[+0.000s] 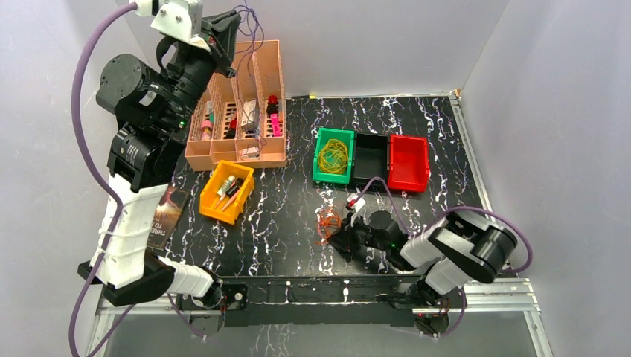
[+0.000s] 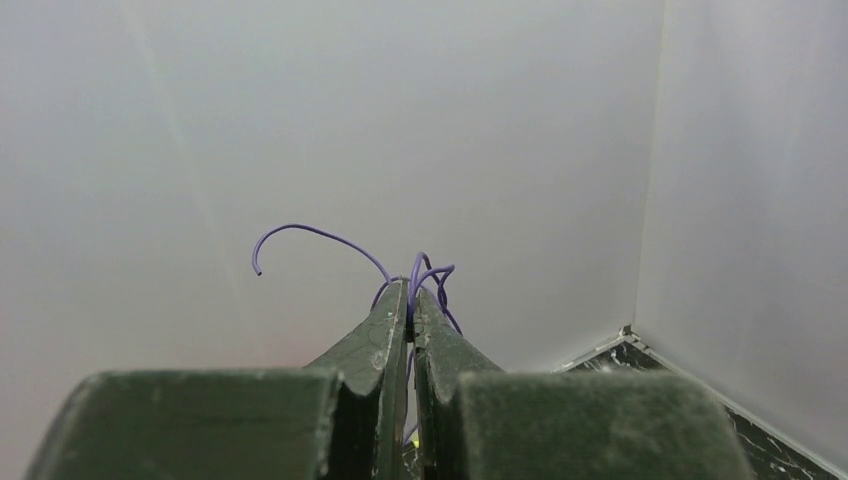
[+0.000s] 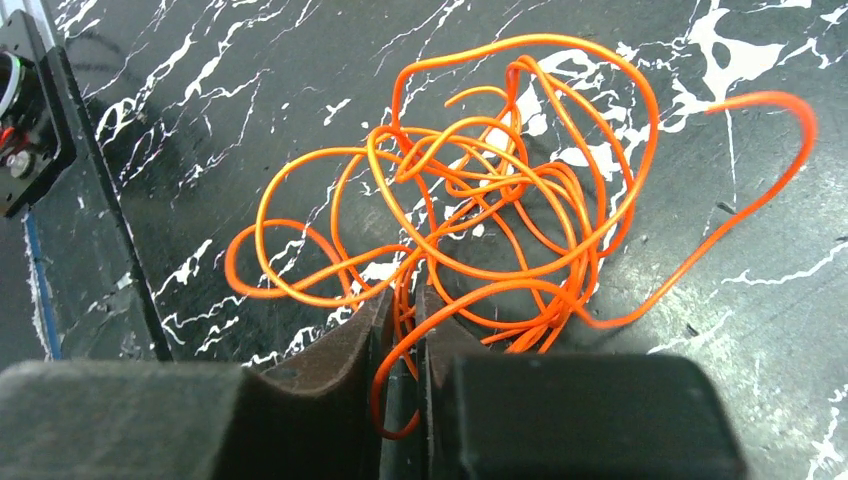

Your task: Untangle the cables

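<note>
Pinching 1 purple cable (image 2: 420, 275), 1 orange tangle (image 3: 480, 190)

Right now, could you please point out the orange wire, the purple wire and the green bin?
orange wire (image 3: 470, 190): right wrist view, tangle's middle.
purple wire (image 2: 330, 236): left wrist view, arching free end.
green bin (image 1: 318, 152): top view, left wall.

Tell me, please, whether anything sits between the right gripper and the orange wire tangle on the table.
Nothing visible does. The right gripper is already at the orange wire tangle, with strands running between its nearly closed fingers, and only bare marbled table lies around the bundle.
</note>
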Tool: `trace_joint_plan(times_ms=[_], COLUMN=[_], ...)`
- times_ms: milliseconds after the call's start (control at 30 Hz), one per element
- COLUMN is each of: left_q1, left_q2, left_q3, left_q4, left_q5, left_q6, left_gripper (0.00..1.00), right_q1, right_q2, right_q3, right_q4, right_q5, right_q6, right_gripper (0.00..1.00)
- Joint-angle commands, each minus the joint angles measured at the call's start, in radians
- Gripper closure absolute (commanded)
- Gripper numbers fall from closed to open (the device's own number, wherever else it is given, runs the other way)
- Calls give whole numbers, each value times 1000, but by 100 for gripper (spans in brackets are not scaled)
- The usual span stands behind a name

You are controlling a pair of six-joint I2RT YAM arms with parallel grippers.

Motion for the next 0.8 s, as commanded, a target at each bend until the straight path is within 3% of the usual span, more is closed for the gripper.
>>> trace_joint_plan(times_ms=[0, 100, 267, 400, 533, 767], left_q1=[5, 5, 4, 5, 5, 5], left_q2=[-12, -30, -87, -125, -160, -193], left_q3=[3, -33, -120, -176, -229, -288], left_q4=[-4, -21, -36, -52, -55, -38], left_q5=[36, 67, 129, 181, 240, 278], left_q6=[-6, -30, -63, -87, -108, -145], left_gripper=[100, 100, 100, 100, 100, 100], right_q1=[6, 6, 6, 6, 6, 6], right_q2=[-141, -327, -620, -770, -811, -704], right_q3=[-2, 33, 160, 284, 387, 559], right_q4=[-108, -265, -554, -664, -679, -574], right_q5=[14, 41, 106, 151, 179, 203], right_q6=[-1, -29, -109, -152, -160, -73], right_gripper=[73, 60, 46, 34, 31, 31])
